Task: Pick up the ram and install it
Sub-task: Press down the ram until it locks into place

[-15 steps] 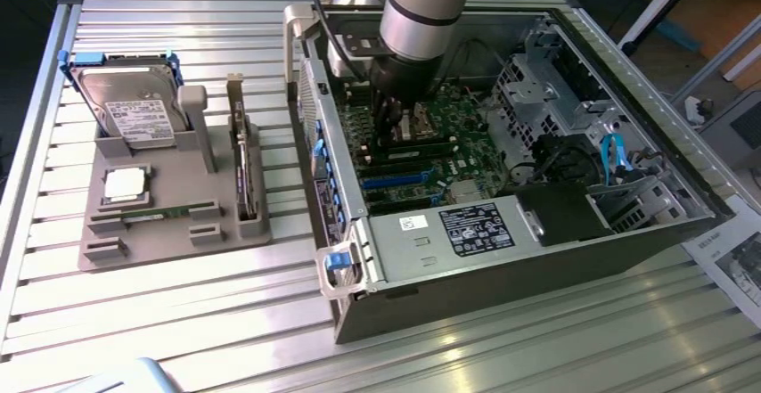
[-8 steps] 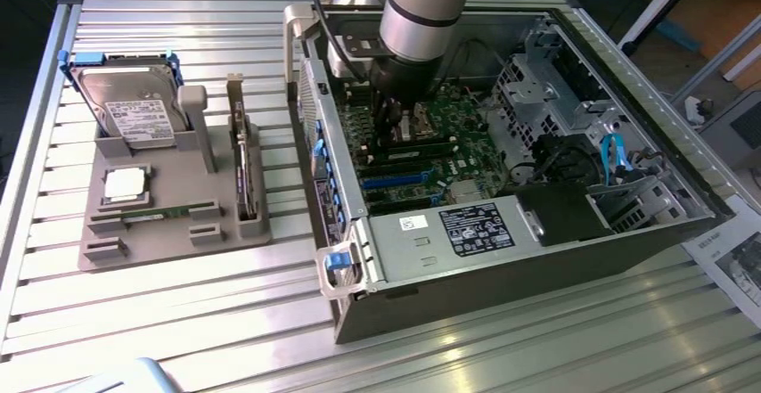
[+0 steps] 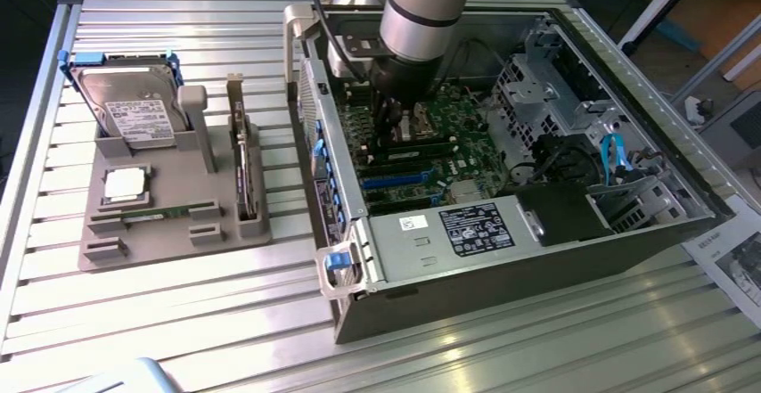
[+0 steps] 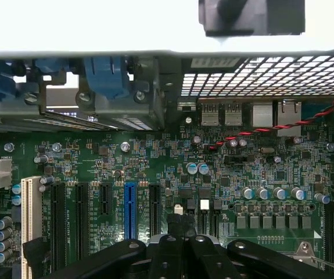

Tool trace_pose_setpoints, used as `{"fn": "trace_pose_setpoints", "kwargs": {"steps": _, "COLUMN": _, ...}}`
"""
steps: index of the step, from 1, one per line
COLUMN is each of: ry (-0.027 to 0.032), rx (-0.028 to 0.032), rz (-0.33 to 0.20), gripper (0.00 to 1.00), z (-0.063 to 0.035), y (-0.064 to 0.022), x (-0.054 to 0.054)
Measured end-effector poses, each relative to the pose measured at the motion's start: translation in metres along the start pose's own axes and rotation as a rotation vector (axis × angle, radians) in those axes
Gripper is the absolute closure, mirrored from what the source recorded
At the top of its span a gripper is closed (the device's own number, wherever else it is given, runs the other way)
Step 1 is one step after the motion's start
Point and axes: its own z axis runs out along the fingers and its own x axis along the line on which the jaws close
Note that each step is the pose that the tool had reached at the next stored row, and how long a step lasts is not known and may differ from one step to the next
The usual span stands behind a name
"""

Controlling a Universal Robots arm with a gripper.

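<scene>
One ram (image 3: 159,214) stick lies flat in the grey holder (image 3: 178,233), lower left of the exterior frame, below the processor chip (image 3: 126,184) and hard drive (image 3: 134,108). Well apart, the arm (image 3: 426,5) descends vertically into the open computer case (image 3: 666,188); its gripper (image 3: 398,121), fingers closed and empty, hovers over the motherboard (image 4: 155,168).

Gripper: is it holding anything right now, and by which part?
Nothing that I can see. The gripper is shut, fingertips together above the motherboard, with no board between them. A green ram lies in the grey tray.
</scene>
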Motion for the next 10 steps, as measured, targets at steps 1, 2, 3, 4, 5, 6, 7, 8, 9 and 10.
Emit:
{"fn": "trace_pose_setpoints", "kwargs": {"steps": 1, "ry": -0.0002, "rx": -0.0008, "rz": 0.000, "gripper": 0.90, "z": -0.0007, "y": -0.0001, "x": 0.000}}
{"fn": "trace_pose_setpoints", "kwargs": {"steps": 2, "ry": -0.0001, "rx": -0.0016, "rz": 0.000, "gripper": 0.90, "z": -0.0015, "y": -0.0002, "x": 0.000}}
{"fn": "trace_pose_setpoints", "kwargs": {"steps": 3, "ry": 0.0011, "rx": -0.0036, "rz": 0.000, "gripper": 0.90, "z": -0.0032, "y": -0.0003, "x": 0.000}}
{"fn": "trace_pose_setpoints", "kwargs": {"steps": 4, "ry": 0.0016, "rx": -0.0058, "rz": 0.000, "gripper": 0.90, "z": -0.0054, "y": -0.0004, "x": 0.000}}
{"fn": "trace_pose_setpoints", "kwargs": {"steps": 5, "ry": 0.0022, "rx": -0.0071, "rz": 0.000, "gripper": 0.90, "z": -0.0069, "y": -0.0005, "x": 0.000}}
{"fn": "trace_pose_setpoints", "kwargs": {"steps": 6, "ry": 0.0029, "rx": -0.0086, "rz": 0.000, "gripper": 0.90, "z": -0.0087, "y": -0.0005, "x": 0.000}}
{"fn": "trace_pose_setpoints", "kwargs": {"steps": 7, "ry": 0.0032, "rx": -0.0096, "rz": 0.000, "gripper": 0.90, "z": -0.0101, "y": -0.0006, "x": 0.000}}
{"fn": "trace_pose_setpoints", "kwargs": {"steps": 8, "ry": 0.0038, "rx": -0.0104, "rz": 0.000, "gripper": 0.90, "z": -0.0112, "y": -0.0006, "x": 0.000}}
{"fn": "trace_pose_setpoints", "kwargs": {"steps": 9, "ry": 0.0044, "rx": -0.0114, "rz": 0.000, "gripper": 0.90, "z": -0.0120, "y": -0.0007, "x": 0.000}}
{"fn": "trace_pose_setpoints", "kwargs": {"steps": 10, "ry": 0.0055, "rx": -0.0129, "rz": 0.000, "gripper": 0.90, "z": -0.0125, "y": -0.0009, "x": 0.000}}
